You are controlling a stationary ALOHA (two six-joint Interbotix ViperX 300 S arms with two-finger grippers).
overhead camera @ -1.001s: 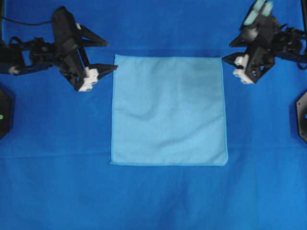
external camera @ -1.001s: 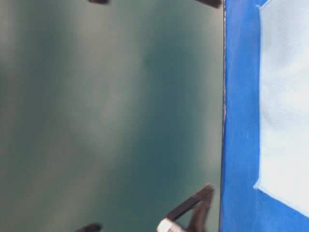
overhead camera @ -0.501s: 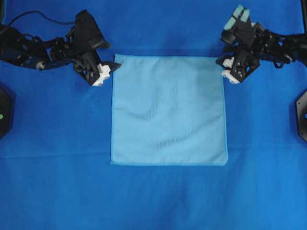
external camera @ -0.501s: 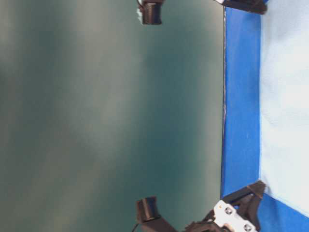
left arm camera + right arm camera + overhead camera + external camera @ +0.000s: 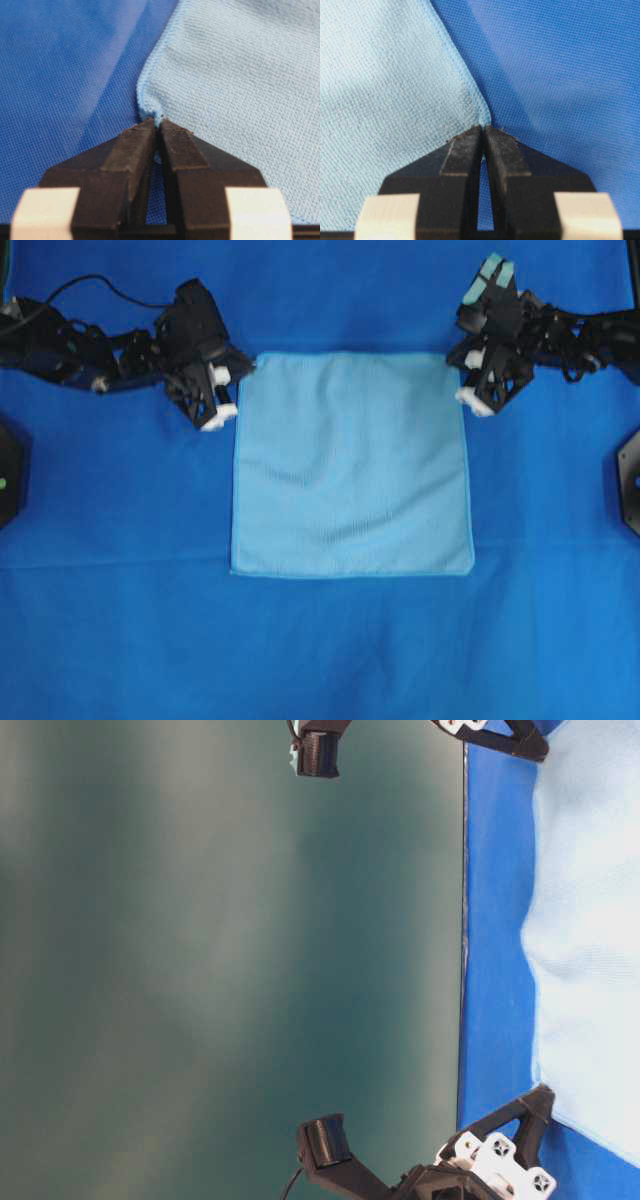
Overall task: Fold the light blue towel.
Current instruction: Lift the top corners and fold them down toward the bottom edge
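Royal-blue cloth covers my tabletop (image 5: 320, 660); my left claw (image 5: 159, 122) and right claw (image 5: 482, 129) pinch the thin pale-blue microfibre towel's (image 5: 350, 465) far corners, ready to fold.

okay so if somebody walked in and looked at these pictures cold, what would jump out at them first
The pale square of the light blue towel lying flat in the middle of the deep blue table covering in the overhead view. Next, the two black arms at its far corners: the left gripper is shut on one corner's hem, and the right gripper is shut on the other, each seen close up in its wrist view.
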